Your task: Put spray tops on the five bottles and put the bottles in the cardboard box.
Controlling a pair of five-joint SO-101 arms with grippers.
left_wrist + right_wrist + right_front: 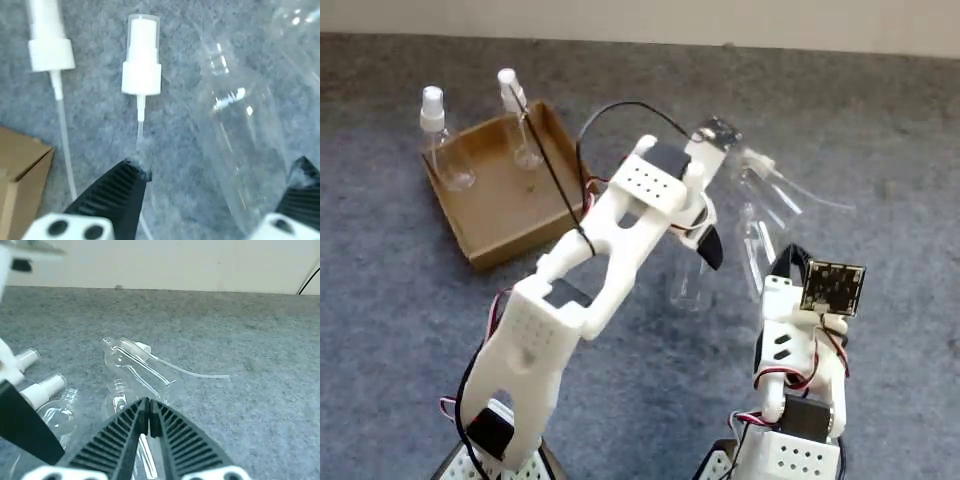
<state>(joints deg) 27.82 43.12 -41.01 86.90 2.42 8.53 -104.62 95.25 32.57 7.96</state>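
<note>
Two capped bottles (438, 140) stand in the cardboard box (510, 215), seen from up high. My left wrist view shows two loose spray tops (142, 65) lying on the grey carpet (100, 125). My left pincer (218, 170) is wide apart, and a clear bottle (235, 115) lies between its fingers. My right pincer (149, 410) is pressed together on nothing, with other bottles (137, 367) lying just ahead.
</note>
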